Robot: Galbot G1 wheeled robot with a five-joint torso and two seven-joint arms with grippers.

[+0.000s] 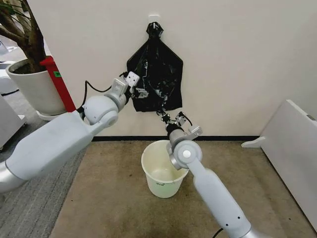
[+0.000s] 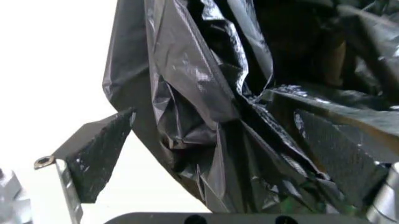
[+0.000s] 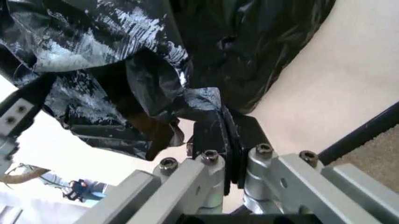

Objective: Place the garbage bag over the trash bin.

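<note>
Right gripper [image 3: 215, 140] — clenched on the lower edge of the crinkly black plastic garbage bag [image 1: 156, 74] hanging on the wall. Left gripper [image 1: 140, 92] — fingers spread around the bag's side. Cream-white round plastic trash bin [image 1: 154, 176] — on the floor below.

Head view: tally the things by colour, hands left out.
Black: 1, the garbage bag hanging on the wall.
White: 2, the trash bin on the carpet and the plant pot.
Red: 1, the tall container beside the pot.
Total: 4.

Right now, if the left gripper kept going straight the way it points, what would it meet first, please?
Probably the garbage bag: the left gripper has its jaws open around the bag's crumpled lower part, with the wall just behind.
</note>
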